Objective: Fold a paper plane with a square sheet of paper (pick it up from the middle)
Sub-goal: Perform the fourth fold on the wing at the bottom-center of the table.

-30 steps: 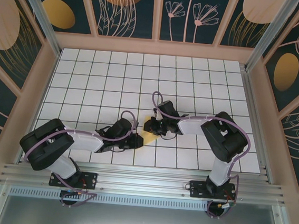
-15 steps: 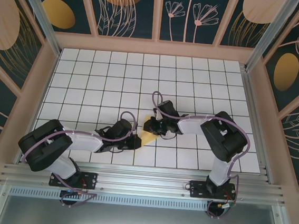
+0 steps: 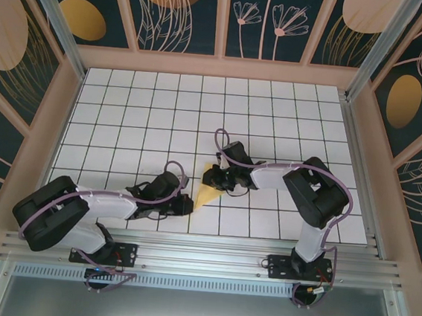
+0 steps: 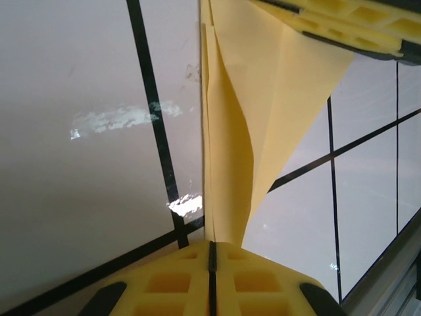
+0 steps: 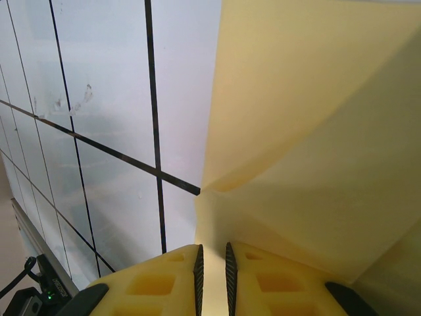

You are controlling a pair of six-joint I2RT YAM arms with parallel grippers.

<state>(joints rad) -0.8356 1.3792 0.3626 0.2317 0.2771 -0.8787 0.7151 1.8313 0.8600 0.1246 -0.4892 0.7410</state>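
Creased, pointed pale-yellow paper (image 3: 207,195)

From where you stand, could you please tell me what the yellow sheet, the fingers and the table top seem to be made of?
The sheet looks like thin matte pale-yellow paper: it holds sharp creases and bows softly. The fingers seem moulded yellow plastic, given their recessed pockets. The table top looks glossy, white and hard, with glare patches; its material is unclear.

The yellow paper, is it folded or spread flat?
Folded. The paper shows overlapping layers along a crease and narrows into the shut left gripper.
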